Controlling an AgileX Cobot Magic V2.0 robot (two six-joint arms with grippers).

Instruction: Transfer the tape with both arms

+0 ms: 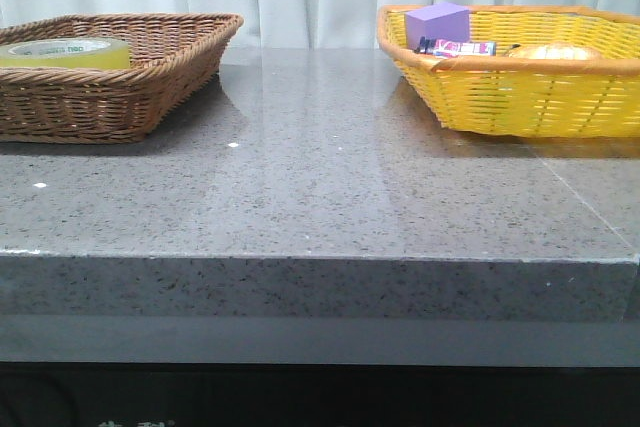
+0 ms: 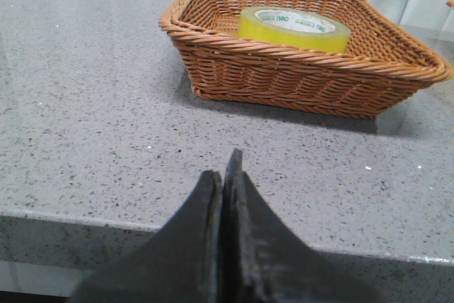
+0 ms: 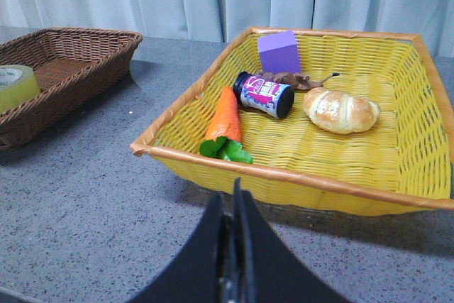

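Front view: tape (image 1: 68, 52) lies flat in brown wicker basket (image 1: 150, 87) at 10 o'clock on grey stone surface (image 1: 320, 197); yellow basket (image 1: 520, 97) w/ purple block (image 1: 438, 24) at 2 o'clock.

Left wrist view: left hand (image 2: 225, 182) closed, empty, above the surface's near edge; tape well apart, inside brown basket.

Right wrist view: right hand (image 3: 233, 207) closed, empty, near yellow basket w/ carrot (image 3: 225, 122), jar (image 3: 264, 94), croissant (image 3: 340, 110).

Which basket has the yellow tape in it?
The brown basket on the left holds the tape. The yellow basket on the right holds a carrot, croissant and other things instead.
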